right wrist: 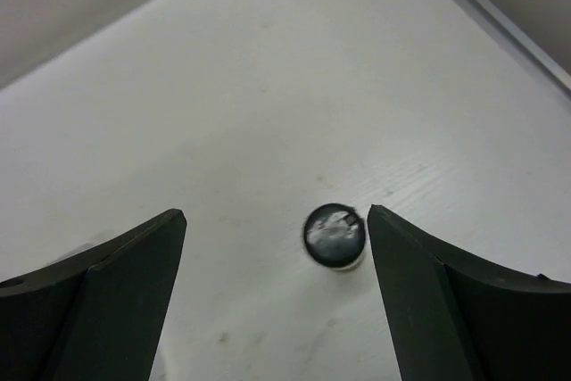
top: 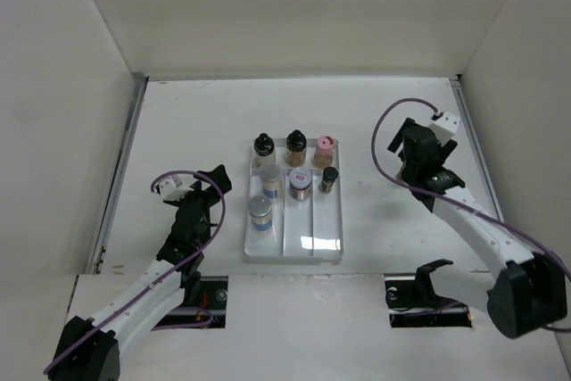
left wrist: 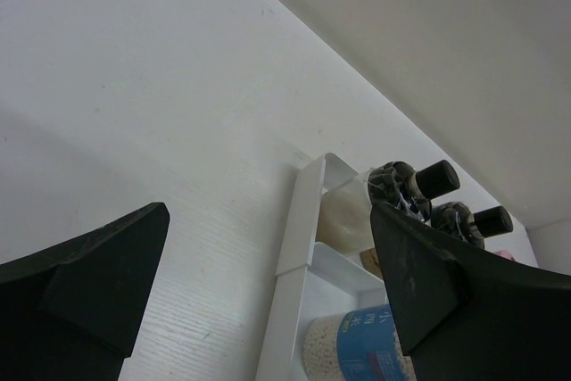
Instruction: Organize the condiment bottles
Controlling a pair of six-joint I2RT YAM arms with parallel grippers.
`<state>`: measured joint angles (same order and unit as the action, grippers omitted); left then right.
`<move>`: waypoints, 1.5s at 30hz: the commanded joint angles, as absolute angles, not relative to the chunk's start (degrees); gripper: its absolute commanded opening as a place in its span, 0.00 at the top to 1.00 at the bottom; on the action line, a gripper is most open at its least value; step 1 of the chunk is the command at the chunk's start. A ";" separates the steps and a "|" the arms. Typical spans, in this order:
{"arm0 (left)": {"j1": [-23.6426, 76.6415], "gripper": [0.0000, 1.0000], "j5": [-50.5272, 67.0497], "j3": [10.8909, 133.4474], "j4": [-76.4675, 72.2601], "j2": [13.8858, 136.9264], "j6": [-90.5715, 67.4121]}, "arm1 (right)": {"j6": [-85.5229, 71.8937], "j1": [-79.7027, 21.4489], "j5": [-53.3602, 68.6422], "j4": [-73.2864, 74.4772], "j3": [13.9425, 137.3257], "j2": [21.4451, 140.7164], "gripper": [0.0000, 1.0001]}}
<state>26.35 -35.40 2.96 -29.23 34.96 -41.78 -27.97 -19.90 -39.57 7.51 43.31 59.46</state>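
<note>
White tray [top: 294, 249] holds seven condiment bottles [top: 299, 182]; right gripper [right wrist: 277, 214] spread wide over a stray black-capped bottle [right wrist: 335, 236], probably to fetch it; left gripper [left wrist: 268, 207] open too.

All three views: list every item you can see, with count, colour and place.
White divided rectangular plastic tray: one, white, table centre.
Brown bottles with black caps: two, tray's far end, left and middle compartments.
Pink-capped brownish bottle: one, far end, right compartment.
Clear jars with silver lids: three, two in left compartment, one in middle.
Small dark bottle: one, right compartment, nearer than the pink-capped one.
Black-topped round bottle: one, on white table below right gripper.
Left gripper: black, open, left of tray.
Right gripper: black, open, right of tray.
</note>
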 commanded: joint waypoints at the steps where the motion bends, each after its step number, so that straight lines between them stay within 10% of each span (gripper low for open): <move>1: 26.59 0.00 -35.86 2.90 -31.11 33.66 -41.48 | -25.93 -16.93 -39.12 8.70 44.02 67.04 0.10; 11: 26.67 0.00 -35.50 3.25 -31.02 34.72 -41.48 | -26.63 -12.88 -33.31 5.63 43.42 73.83 0.19; 24: 26.32 0.00 -35.86 2.99 -30.59 34.10 -41.48 | -28.83 -13.74 -32.25 3.51 40.79 71.65 0.56; 35: 30.01 0.00 -35.59 13.86 -16.03 34.19 -41.40 | -35.41 -44.13 -40.78 21.87 35.25 41.94 0.57; 45: 31.07 0.00 -34.98 30.06 2.72 38.32 -41.57 | -42.45 -71.49 -46.32 19.78 38.84 51.76 0.57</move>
<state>30.44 -35.33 28.03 -3.81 37.69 -41.78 -40.07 -68.90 -42.19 21.04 35.94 49.23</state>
